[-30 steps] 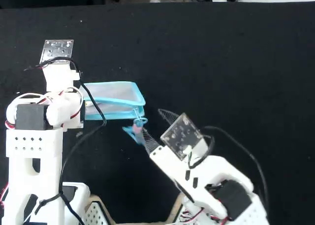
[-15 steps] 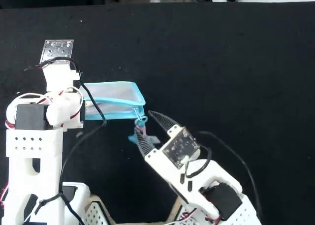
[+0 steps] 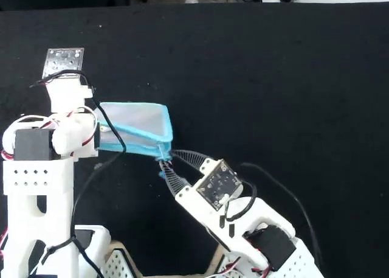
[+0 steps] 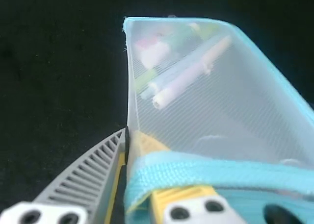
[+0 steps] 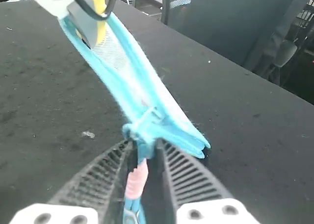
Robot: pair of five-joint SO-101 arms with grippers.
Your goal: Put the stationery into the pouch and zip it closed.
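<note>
A light-blue mesh pouch is held off the black table between the two arms. Pens and other stationery lie inside it, seen through the mesh. My left gripper is shut on the pouch's near end, at the left in the high view. My right gripper is shut on the blue zipper pull at the pouch's other corner. A pink charm hangs from the pull between the fingers. The zipper edge runs from the pull towards the left gripper.
The black tabletop spreads wide to the right of and behind the pouch. Both arms' white bases stand at the near edge. Chairs stand beyond the table's far side.
My right gripper moved left to the pouch's corner and closed on the zipper pull. The pouch's right end shifted left and tilted. The left arm shifted slightly left.
</note>
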